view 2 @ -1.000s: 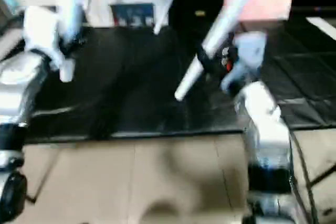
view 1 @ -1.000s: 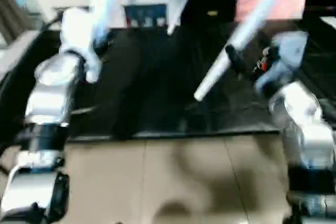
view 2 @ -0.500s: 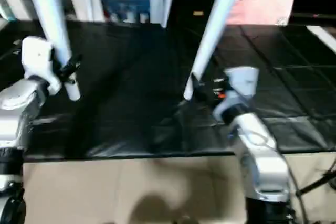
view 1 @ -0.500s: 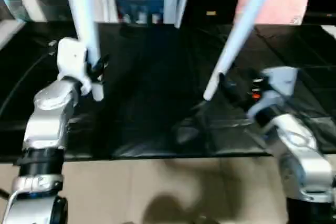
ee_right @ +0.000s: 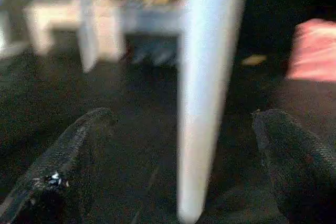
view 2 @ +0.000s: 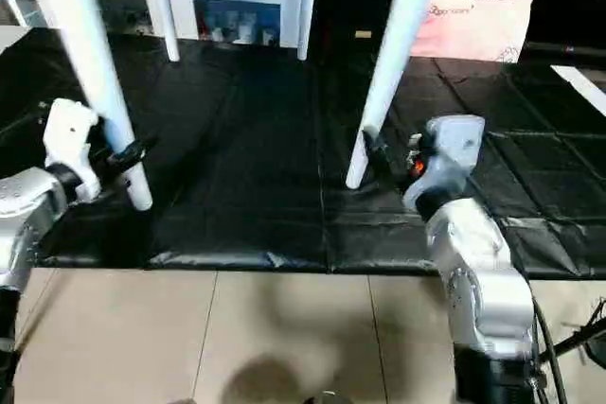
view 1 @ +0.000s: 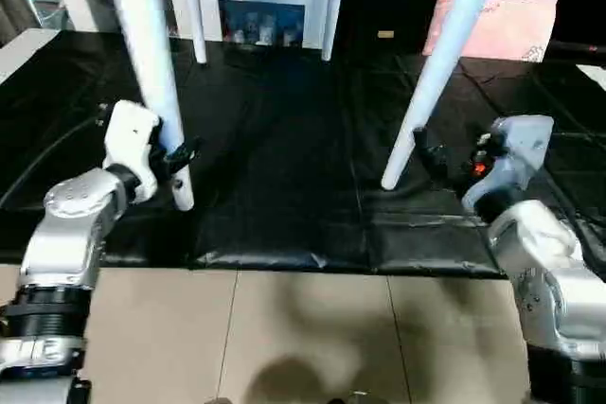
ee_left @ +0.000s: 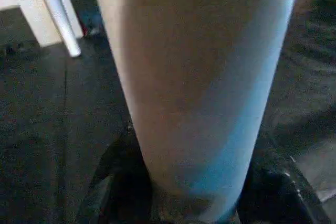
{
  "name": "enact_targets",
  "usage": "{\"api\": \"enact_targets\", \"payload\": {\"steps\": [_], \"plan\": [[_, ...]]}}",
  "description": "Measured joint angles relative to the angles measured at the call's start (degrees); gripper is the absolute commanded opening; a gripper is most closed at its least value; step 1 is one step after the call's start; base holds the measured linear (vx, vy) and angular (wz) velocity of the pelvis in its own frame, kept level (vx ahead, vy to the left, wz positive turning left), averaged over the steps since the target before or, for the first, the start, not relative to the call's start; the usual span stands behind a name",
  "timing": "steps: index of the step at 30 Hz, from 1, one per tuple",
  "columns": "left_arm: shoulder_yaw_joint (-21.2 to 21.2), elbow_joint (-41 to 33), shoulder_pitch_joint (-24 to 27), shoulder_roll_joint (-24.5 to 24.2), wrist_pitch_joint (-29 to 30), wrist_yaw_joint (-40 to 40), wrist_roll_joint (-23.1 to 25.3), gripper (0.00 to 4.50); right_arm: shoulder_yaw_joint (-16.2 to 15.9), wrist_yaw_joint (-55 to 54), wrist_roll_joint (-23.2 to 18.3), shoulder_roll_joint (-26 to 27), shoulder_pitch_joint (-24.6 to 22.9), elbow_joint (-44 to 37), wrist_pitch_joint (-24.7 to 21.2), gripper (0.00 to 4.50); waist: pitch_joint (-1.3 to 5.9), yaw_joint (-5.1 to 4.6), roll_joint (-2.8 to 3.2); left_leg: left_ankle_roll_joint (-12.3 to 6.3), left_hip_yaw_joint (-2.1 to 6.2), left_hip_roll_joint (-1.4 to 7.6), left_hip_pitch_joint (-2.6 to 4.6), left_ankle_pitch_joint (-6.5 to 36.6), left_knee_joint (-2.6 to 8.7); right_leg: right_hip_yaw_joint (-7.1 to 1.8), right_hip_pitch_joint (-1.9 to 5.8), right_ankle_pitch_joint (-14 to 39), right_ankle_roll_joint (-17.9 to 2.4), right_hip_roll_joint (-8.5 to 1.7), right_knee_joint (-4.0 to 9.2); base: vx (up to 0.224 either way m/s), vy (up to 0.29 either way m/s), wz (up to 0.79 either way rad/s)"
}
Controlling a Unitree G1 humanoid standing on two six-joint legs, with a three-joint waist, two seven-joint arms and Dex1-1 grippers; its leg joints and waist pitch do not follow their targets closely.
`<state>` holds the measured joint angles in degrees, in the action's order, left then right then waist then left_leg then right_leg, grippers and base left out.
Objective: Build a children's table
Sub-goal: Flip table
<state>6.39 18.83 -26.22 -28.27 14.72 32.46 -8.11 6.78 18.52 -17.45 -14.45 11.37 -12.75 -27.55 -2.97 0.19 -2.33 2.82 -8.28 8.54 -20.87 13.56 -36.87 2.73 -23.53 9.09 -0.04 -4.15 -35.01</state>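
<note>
Left gripper (view 1: 180, 155) clamps a table leg (view 1: 151, 73) near its foot, right gripper (ee_right: 178, 145) spread wide, another leg (view 1: 440, 63) standing untouched between its fingers (ee_right: 73, 145)

Home-like room: glass-fronted cabinet (view 1: 260, 7), pink pillow (view 1: 502, 26)

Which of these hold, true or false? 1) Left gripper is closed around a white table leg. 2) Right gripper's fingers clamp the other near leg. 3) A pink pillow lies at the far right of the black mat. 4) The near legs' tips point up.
1) True: the left gripper grips the leg.
2) False: the right gripper is open, its fingers apart from that leg.
3) True: pink pillow, black mat.
4) False: they point down toward the mat.
</note>
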Motion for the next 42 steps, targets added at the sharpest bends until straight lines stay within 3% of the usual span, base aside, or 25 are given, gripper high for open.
{"api": "enact_targets", "payload": {"steps": [4,7,8,11,16,18,22,24,27,29,32,37,42], "plan": [[-1.21,6.61,-4.06,0.09,-2.83,-0.77,1.35,1.82,-4.59,4.81,-0.62,-2.70,-1.57,-0.40,-3.81,4.43,0.02,0.12,-0.04,0.00,-0.01,0.05,0.15,0.00,0.07,0.03,0.20,0.01,0.01,0.00,-0.04,0.000,0.000,0.00],[-1.61,11.26,-6.71,0.09,-4.54,-1.81,2.06,1.82,-5.38,6.00,-1.11,-2.83,-2.21,-0.78,-5.63,4.43,0.03,-0.04,-0.05,0.01,-0.05,0.09,0.22,0.00,0.09,0.03,0.29,0.01,0.02,0.00,0.01,0.000,0.000,0.00],[-1.68,12.85,-7.75,0.09,-5.06,-2.17,2.26,2.23,-5.48,6.18,-1.11,-3.00,-2.36,-0.79,-5.96,4.50,0.04,-0.07,-0.06,0.02,-0.06,0.09,0.23,-0.01,0.09,0.03,0.29,0.01,0.02,0.00,0.02,0.000,0.000,0.00],[-1.34,15.42,-8.37,-0.80,-6.05,-2.92,3.64,2.34,-5.75,6.60,-1.71,-3.11,-2.85,-2.29,-6.19,4.50,-0.01,-0.42,0.07,0.02,-0.08,0.09,0.25,-0.01,0.10,0.01,0.29,0.03,0.05,0.00,0.03,0.000,0.000,0.00],[2.93,9.16,-0.67,-0.71,-2.22,-1.51,-1.11,2.79,-5.41,5.71,-3.41,-1.93,-6.03,-4.71,-7.45,4.50,-0.08,-1.22,0.20,0.10,-0.08,0.20,-0.08,-0.05,0.25,0.10,0.07,-0.03,-0.17,0.04,0.01,0.000,0.000,0.00],[5.31,4.14,2.86,-0.27,-1.31,-0.77,-4.56,3.15,-5.41,5.49,-3.40,-1.62,-7.54,-5.03,-7.44,4.50,-0.08,-0.95,0.20,0.14,-0.11,0.32,-0.20,-0.09,0.26,0.23,-0.09,0.09,-0.34,0.08,0.01,0.027,-0.002,0.01],[9.25,-5.21,9.44,1.12,-1.41,-1.79,-7.99,3.27,-5.91,3.63,-1.62,-0.25,-9.54,-4.77,-4.93,4.50,-0.09,-0.41,0.24,0.09,-0.25,0.39,-0.20,-0.04,0.47,0.33,-0.13,0.31,-0.62,0.08,0.06,0.000,0.000,0.00],[11.48,-10.86,14.09,3.65,-1.47,-4.94,-8.45,3.59,-6.74,2.47,0.07,-0.06,-10.71,-4.47,-3.42,4.50,-0.10,-0.11,0.32,0.09,-0.31,0.42,-0.21,-0.04,0.58,0.34,-0.06,0.35,-0.61,0.08,0.08,0.000,0.000,0.00],[13.48,-17.08,20.40,6.93,-0.57,-9.73,-8.38,3.59,-6.97,0.11,1.83,0.43,-12.28,-4.03,-3.13,4.50,-0.13,0.03,0.40,0.13,-0.34,0.52,-0.06,-0.05,0.62,0.39,0.13,0.47,-0.47,0.09,0.07,0.000,0.000,0.00],[13.04,-20.67,24.22,9.27,-0.59,-11.75,-7.92,3.59,-6.54,-1.61,2.57,0.99,-12.84,-3.61,-2.99,4.50,-0.16,0.04,0.48,0.13,-0.35,0.52,0.00,-0.05,0.62,0.38,0.23,0.69,-0.10,0.09,0.07,0.000,0.000,0.00],[8.79,-25.12,29.23,11.71,-0.64,-16.87,-1.93,3.59,-6.51,-3.69,4.48,2.40,-12.77,-1.61,-0.06,4.50,-0.18,0.17,0.49,0.14,-0.35,0.60,0.04,-0.05,0.61,0.41,0.22,0.75,-0.01,0.09,0.10,0.000,0.000,0.00],[6.05,-25.48,29.74,17.47,-2.66,-20.99,-0.25,3.59,-7.62,-3.78,6.18,2.43,-11.66,0.19,3.13,4.50,-0.17,0.02,0.43,0.14,-0.40,0.66,-0.09,-0.05,0.61,0.41,0.28,0.76,0.01,0.09,0.12,0.000,0.000,0.00],[5.68,-25.52,29.74,17.59,-2.73,-21.52,-0.25,3.59,-7.93,-3.84,6.63,2.40,-11.62,0.55,3.18,4.50,-0.16,-0.30,0.42,0.14,-0.34,0.68,-0.17,-0.05,0.62,0.48,0.28,0.78,0.04,0.10,0.12,0.000,0.000,0.00]]}}
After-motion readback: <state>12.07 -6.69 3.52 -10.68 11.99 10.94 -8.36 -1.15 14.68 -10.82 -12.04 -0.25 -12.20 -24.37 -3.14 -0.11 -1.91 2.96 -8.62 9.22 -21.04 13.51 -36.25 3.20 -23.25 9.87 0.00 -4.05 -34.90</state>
